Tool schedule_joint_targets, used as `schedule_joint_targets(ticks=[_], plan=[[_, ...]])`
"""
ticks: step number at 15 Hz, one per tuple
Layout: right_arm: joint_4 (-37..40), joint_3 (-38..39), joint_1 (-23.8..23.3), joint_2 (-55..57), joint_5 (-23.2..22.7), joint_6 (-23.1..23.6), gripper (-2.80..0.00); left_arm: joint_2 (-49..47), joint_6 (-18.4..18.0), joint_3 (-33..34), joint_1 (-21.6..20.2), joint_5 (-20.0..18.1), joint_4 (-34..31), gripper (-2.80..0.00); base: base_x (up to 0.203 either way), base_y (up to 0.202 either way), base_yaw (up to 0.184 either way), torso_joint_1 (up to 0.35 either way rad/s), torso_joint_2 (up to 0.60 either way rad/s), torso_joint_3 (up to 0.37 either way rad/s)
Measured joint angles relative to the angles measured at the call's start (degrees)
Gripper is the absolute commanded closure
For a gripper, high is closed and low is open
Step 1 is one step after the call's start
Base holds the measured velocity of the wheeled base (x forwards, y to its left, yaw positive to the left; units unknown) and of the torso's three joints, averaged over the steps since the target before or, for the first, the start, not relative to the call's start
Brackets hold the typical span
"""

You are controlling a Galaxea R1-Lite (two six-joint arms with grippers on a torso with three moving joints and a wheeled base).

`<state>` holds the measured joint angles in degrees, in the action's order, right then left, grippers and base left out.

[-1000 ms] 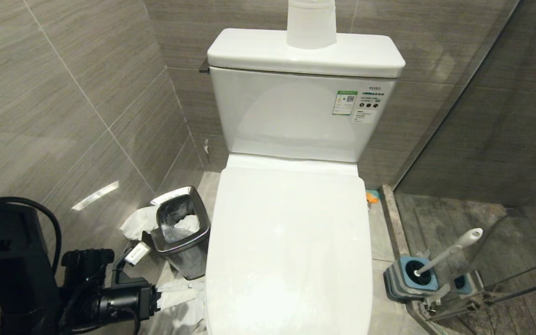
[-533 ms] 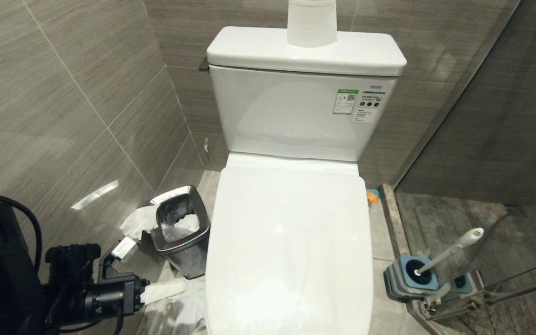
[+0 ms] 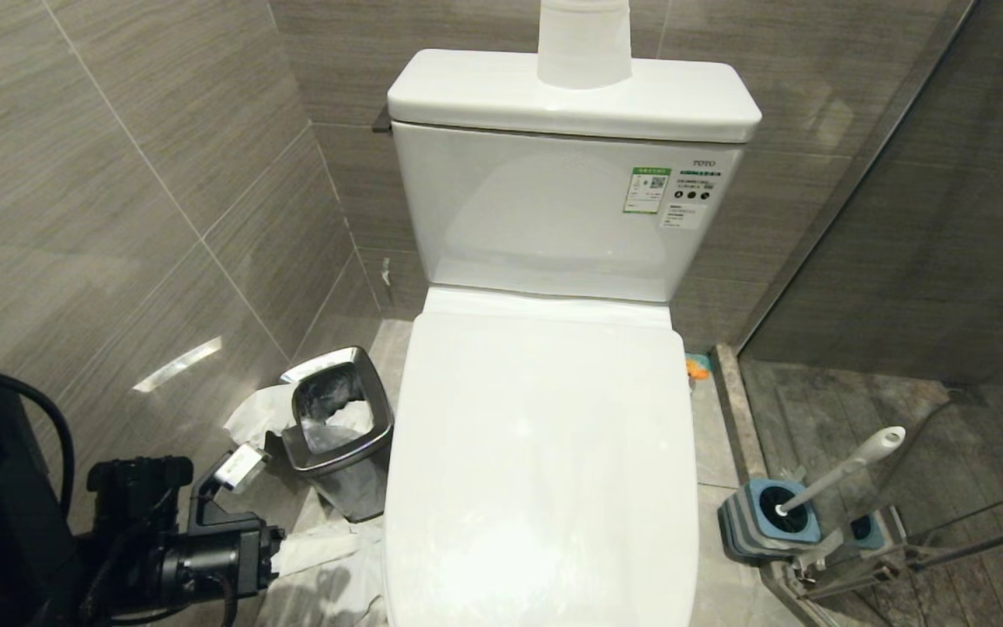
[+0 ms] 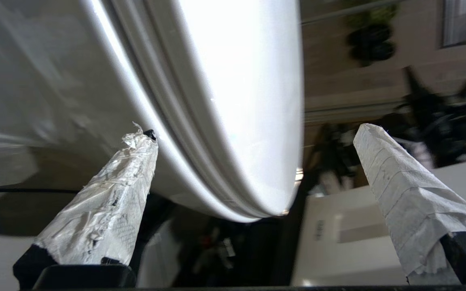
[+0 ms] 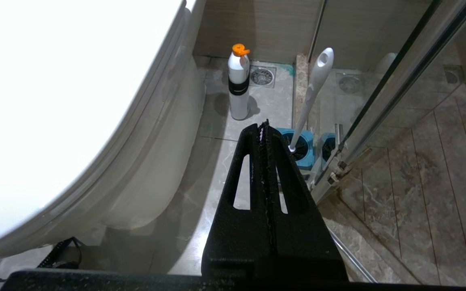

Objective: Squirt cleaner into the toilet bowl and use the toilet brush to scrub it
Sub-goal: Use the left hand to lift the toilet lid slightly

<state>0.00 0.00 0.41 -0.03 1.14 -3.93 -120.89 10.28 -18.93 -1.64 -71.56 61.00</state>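
The toilet's white lid (image 3: 541, 453) is down, so the inside of the toilet bowl is hidden. Only the bowl's outer wall (image 5: 156, 161) shows. My left arm (image 3: 205, 557) is low at the toilet's front left. My left gripper (image 4: 257, 130) is open, and its paper-wrapped fingers (image 4: 107, 210) stand astride the lid's edge without touching it. The toilet brush handle (image 3: 841, 470) leans in its blue-and-grey holder (image 3: 767, 522) on the floor to the right. A white cleaner bottle with an orange cap (image 5: 239, 85) stands beside the toilet. My right gripper (image 5: 263, 126) is shut on nothing above the floor near the holder (image 5: 301, 147).
A square steel waste bin (image 3: 340, 435) stands left of the toilet, with crumpled tissue (image 3: 327, 557) on the floor around it. A glass shower partition (image 3: 902, 174) closes off the right side just behind the brush holder. A paper roll (image 3: 582, 43) sits on the tank. A floor drain (image 5: 262, 76) lies behind the bottle.
My left arm has risen a little, with its jaws still open. The right gripper and the brush have not moved.
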Motion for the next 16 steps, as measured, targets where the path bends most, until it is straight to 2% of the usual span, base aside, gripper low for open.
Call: schedule_joint_targets(ticks=[2, 5, 16], plan=[[0.0, 0.0, 0.0, 0.0, 0.0, 0.0, 0.0, -1.1, -2.8, 0.0, 1.9, 4.1, 0.5, -2.8, 0.0, 0.0, 0.0, 0.0, 0.0, 0.0], [0.0, 0.0, 0.0, 0.0, 0.0, 0.0, 0.0, -1.8, -3.3, 1.0, 3.3, 5.3, 0.6, -2.8, 0.0, 0.0, 0.0, 0.0, 0.0, 0.0], [0.0, 0.0, 0.0, 0.0, 0.0, 0.0, 0.0, -0.3, -3.2, 3.0, 3.8, 4.6, 0.7, -2.8, 0.0, 0.0, 0.0, 0.0, 0.0, 0.0]])
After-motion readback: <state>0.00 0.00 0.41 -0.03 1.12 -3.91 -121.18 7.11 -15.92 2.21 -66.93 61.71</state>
